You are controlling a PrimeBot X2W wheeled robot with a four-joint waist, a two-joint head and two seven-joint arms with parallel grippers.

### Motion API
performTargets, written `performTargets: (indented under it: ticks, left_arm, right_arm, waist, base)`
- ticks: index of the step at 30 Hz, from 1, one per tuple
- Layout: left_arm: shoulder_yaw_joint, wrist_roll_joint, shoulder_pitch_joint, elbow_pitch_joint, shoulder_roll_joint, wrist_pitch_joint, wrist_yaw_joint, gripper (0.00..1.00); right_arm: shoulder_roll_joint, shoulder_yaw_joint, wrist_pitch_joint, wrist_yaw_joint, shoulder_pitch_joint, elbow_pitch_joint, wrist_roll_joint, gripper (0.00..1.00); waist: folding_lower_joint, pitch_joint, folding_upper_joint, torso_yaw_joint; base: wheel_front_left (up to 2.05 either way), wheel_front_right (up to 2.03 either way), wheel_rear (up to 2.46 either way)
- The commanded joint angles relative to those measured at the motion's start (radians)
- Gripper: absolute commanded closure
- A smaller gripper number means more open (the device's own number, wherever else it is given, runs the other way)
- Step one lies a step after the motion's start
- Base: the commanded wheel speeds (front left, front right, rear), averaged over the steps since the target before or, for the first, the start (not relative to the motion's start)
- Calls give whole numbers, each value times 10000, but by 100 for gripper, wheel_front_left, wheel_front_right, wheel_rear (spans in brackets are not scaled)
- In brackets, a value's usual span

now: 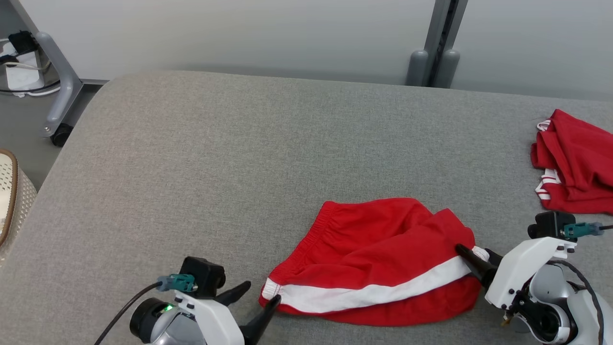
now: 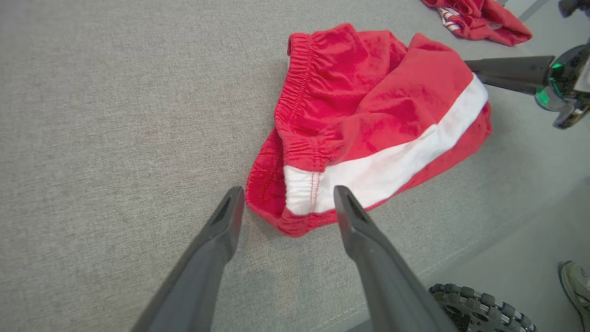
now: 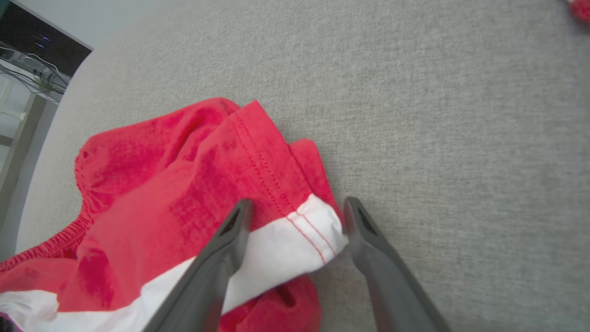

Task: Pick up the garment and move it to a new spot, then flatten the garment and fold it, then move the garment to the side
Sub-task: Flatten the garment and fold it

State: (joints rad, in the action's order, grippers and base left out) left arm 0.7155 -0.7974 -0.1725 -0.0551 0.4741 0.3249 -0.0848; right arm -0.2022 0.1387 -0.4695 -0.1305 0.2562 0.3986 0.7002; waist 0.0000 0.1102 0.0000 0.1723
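1. Lying crumpled on the grey cushion (image 1: 230,163): red shorts (image 1: 378,258), white side stripe showing.
2. Hovering with fingers spread, gripping nothing: left gripper (image 2: 288,190), at the shorts' waistband corner.
3. Straddling the shorts' hem corner, fingers wide apart and unclenched: right gripper (image 3: 298,203).
4. Sitting well apart from the shorts: second red garment (image 1: 574,163).

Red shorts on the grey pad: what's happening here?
The robot looks set to grab the red shorts, which lie crumpled on the grey pad. Its left hand is open at the waistband end of the white stripe; its right hand is open, straddling the stripe's hem end. Nothing is gripped or lifted yet. A second red garment lies to the right.
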Motion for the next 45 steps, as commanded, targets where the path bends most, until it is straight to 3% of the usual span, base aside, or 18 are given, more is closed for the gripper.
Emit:
performTargets:
  ticks: [1,4,6,7,9,10,12,16,22,31,35,38,45]
  left_arm:
    - [80,-86,-178,112,13,155,136,0]
    - [192,-211,-345,309,-73,352,305,0]
    - [246,-261,-446,513,-155,392,435,0]
    - [246,-261,-446,513,-155,392,435,0]
    - [339,-262,-631,847,-313,351,621,0]
    - [339,-262,-631,847,-313,351,621,0]
    - [373,-332,-679,1017,-375,317,742,100]
    - [428,-368,-654,1202,-418,246,931,100]
    - [179,-455,-437,957,-274,-115,865,100]
    - [-463,-418,-1116,240,-52,-616,972,100]
    - [-748,-352,-2193,426,-87,-583,1226,100]
    - [-965,-361,-3318,868,-416,-619,1433,100]
    - [-1360,-108,-6820,2774,-1037,-674,1875,100]
  right_arm:
    - [-81,53,-20,-8,86,58,58,5]
    - [-80,184,-42,-8,142,124,152,16]
    - [-79,282,-54,-8,162,128,232,34]
    - [-79,282,-54,-8,162,128,232,34]
    - [-95,441,-42,-8,192,138,302,63]
    - [-95,441,-42,-8,192,138,302,63]
    - [-91,544,-45,-8,195,120,360,100]
    - [-159,662,86,-8,161,26,485,100]
    - [-277,436,555,-8,-96,-308,802,100]
    - [-342,-291,1149,-8,-80,-1768,1699,100]
    - [-323,-514,1170,-8,427,-2156,1916,100]
    - [-412,-627,1010,-8,1115,-2234,2086,100]
    - [-533,-697,722,-9,3824,-1907,2300,100]
  waist:
    - [0,31,0,-5]
    - [0,88,0,-36]
    - [0,124,0,-69]
    - [0,124,0,-69]
    - [0,162,0,-133]
    - [0,162,0,-133]
    - [0,154,0,-178]
    - [0,23,0,-254]
    - [0,-400,0,-269]
    - [0,-530,0,-471]
    - [0,-180,0,-652]
    - [0,246,0,-755]
    - [0,1877,0,-1109]
  base:
    - [0,0,0]
    - [0,0,0]
    - [0,0,0]
    - [0,0,0]
    - [0,0,0]
    - [0,0,0]
    - [0,0,0]
    - [0,0,0]
    - [0,0,0]
    - [0,0,0]
    - [0,0,0]
    - [0,0,0]
    - [0,0,0]
